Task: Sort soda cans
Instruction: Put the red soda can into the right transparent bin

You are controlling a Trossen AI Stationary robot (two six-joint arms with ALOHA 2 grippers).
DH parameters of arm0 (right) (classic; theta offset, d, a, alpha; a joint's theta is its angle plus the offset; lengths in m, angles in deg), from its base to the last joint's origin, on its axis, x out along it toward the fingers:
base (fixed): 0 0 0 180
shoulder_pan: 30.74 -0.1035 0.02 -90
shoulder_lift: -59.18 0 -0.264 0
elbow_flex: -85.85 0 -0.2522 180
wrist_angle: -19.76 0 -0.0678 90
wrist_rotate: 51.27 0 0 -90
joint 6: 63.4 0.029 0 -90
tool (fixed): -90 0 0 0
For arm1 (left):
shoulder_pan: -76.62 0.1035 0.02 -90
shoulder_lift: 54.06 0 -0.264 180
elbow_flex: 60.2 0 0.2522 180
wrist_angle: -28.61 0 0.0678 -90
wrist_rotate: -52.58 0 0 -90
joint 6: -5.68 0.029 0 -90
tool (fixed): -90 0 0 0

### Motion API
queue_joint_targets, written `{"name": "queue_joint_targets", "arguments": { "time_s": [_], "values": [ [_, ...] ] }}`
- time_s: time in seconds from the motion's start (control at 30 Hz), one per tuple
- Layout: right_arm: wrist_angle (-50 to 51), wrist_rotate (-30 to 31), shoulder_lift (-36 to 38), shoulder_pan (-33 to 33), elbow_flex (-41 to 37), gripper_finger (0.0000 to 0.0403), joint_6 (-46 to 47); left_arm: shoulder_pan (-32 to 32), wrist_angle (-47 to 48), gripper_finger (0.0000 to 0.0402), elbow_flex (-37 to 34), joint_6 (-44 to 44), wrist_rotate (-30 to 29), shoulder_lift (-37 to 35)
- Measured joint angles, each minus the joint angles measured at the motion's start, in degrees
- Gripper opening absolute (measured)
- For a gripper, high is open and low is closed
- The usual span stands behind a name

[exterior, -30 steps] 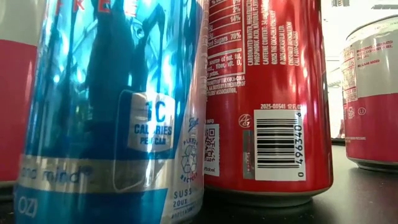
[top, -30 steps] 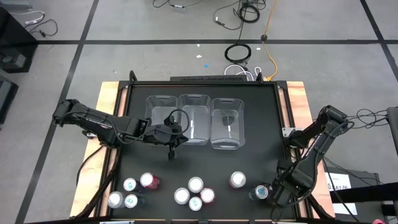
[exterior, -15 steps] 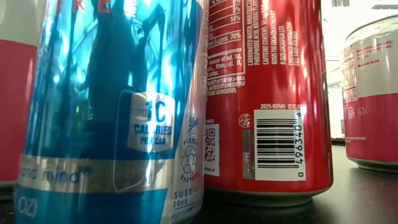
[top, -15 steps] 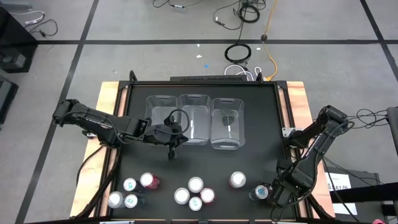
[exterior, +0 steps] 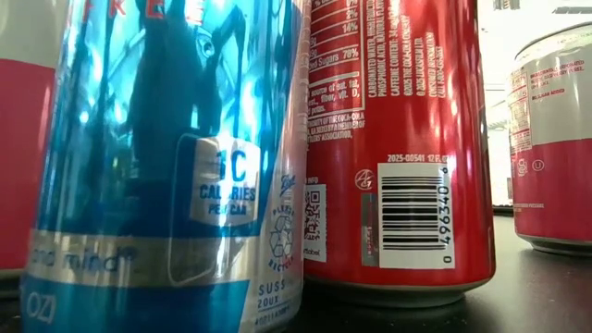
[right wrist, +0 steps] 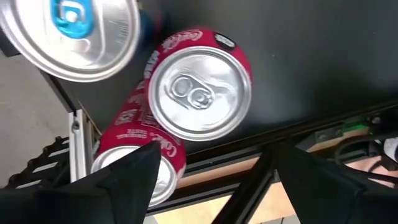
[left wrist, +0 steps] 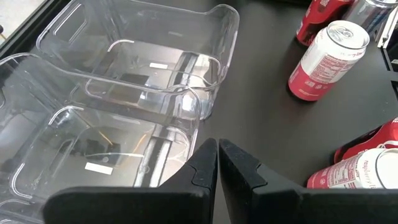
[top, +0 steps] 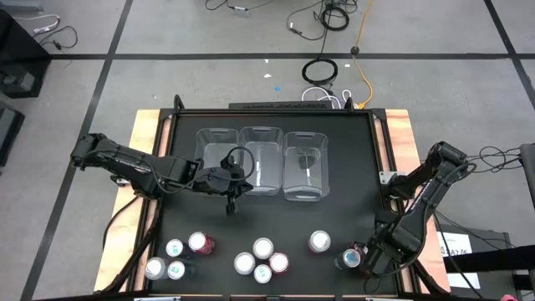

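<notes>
My left tool hangs clenched on nothing, just in front of the row of three clear bins at the middle of the black table; from its wrist I see the fingers pressed together over the near edge of a bin.

My right tool is down at the table's front right corner with its fingers spread wide, held above the cans there. From that wrist I look down on the silver top with the blue tab, a red can standing beside it, and another red can lower in that picture.

The other soda cans stand along the front edge, well in front of the bins: a red one just beside the blue-tabbed can, a cluster of four in front of the middle bin, and four more toward the front left corner.
</notes>
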Motion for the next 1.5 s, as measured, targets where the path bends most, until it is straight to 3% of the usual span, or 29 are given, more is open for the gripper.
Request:
{"name": "queue_joint_targets", "arguments": {
  "time_s": [0.33,0.53,0.83,1.5],
  "values": [
    [0.2,-0.1,0.0,0.0,0.0,0.0396,-3.1,0.0,0.0,0.0027,0.0,0.0,0.0,0.0],
    [0.3,0.3,0.0,0.0,0.0,0.0386,-3.4,0.0,0.0,0.0027,0.0,0.0,0.0,0.0],
    [-1.4,7.1,0.0,0.0,0.0,0.0385,-3.8,0.0,0.0,0.0027,0.0,-0.1,0.0,0.0],
    [-5.4,7.9,0.0,0.0,-2.6,0.0384,-3.0,0.0,0.0,0.0027,0.0,0.0,0.0,0.0]
  ]
}}
